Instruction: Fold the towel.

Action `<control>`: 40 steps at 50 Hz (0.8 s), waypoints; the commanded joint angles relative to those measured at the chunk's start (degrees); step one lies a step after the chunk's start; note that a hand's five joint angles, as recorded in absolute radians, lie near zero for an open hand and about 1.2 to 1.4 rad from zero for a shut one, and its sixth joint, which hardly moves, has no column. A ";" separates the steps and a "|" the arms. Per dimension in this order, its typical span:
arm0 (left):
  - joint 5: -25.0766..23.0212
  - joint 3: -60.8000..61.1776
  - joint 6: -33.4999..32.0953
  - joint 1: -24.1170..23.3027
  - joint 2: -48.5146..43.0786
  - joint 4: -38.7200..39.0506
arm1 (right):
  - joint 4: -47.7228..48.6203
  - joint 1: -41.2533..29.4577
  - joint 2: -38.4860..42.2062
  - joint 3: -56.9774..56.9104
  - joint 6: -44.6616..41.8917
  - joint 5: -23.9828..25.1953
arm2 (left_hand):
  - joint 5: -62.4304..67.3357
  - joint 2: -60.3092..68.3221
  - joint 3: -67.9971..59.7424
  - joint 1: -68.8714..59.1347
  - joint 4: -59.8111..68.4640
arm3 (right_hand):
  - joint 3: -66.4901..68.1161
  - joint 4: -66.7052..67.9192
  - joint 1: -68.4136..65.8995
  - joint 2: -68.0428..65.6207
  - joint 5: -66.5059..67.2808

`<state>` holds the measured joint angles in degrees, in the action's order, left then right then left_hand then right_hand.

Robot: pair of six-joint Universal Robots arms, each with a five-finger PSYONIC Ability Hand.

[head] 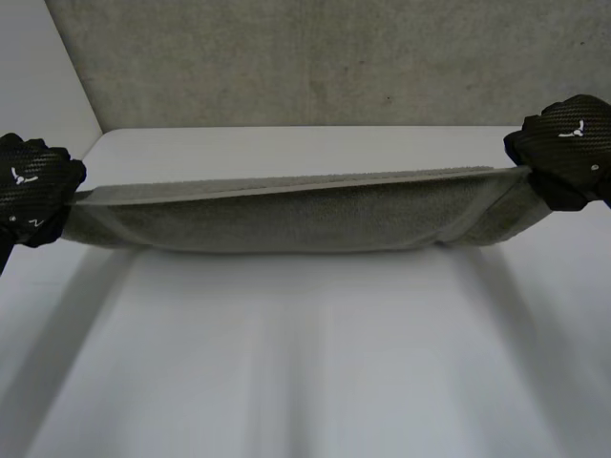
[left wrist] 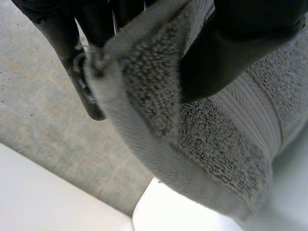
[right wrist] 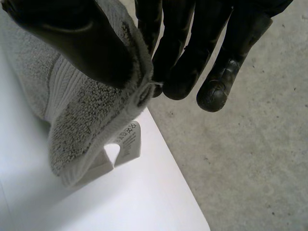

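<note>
A grey towel [head: 296,215] hangs stretched between my two hands above the white table [head: 305,363], sagging in the middle. My left hand [head: 33,186] pinches the towel's left corner; in the left wrist view the thumb [left wrist: 226,53] presses the towel [left wrist: 202,134] against the fingers [left wrist: 72,57]. My right hand [head: 568,148] holds the right corner. In the right wrist view its thumb [right wrist: 77,43] clamps the towel [right wrist: 82,110] against the fingers [right wrist: 192,53], and a white care label [right wrist: 129,144] dangles from the hem.
The grey concrete wall [head: 315,57] lies beyond the table's far edge. The table's right edge [right wrist: 178,178] runs just under my right hand.
</note>
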<state>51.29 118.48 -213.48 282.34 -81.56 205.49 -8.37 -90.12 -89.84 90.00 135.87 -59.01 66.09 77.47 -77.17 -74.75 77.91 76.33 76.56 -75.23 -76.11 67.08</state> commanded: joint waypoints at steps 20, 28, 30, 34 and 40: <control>17.53 -37.80 5.36 -12.69 -40.87 -2.28 | 0.46 -7.44 36.93 -29.53 -6.23 -7.08 | 3.91 2.53 -2.83 -5.25 2.09 | 3.67 3.44 -4.77 -3.89 2.92; 18.40 -47.20 5.36 -16.21 -47.38 -2.72 | 3.28 -9.99 45.63 -38.49 -5.97 -9.63 | 3.91 2.53 -2.83 -5.25 2.09 | 3.67 3.44 -4.77 -3.89 2.92; 19.80 -49.91 5.27 -17.26 -49.65 -2.72 | 4.59 -10.34 48.34 -40.42 -5.97 -10.50 | 3.91 2.53 -2.83 -5.25 2.09 | 3.67 3.44 -4.77 -3.89 2.92; 20.69 -51.76 5.27 -18.05 -51.50 -2.72 | 5.99 -10.86 50.28 -41.83 -5.97 -10.77 | 3.91 2.53 -2.83 -5.25 2.09 | 3.67 3.44 -4.77 -3.89 2.92; 21.83 -52.83 5.27 -18.67 -53.17 -2.81 | 8.02 -11.30 52.39 -43.24 -5.79 -11.21 | -29.18 -30.56 30.26 27.83 -30.99 | -44.25 -44.47 43.14 44.03 -44.99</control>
<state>72.06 66.41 -208.21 264.11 -133.38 202.72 -2.08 -101.06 -39.09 47.73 129.99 -69.90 61.49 71.56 -71.64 -70.96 71.78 67.71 67.70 -66.59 -66.60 57.66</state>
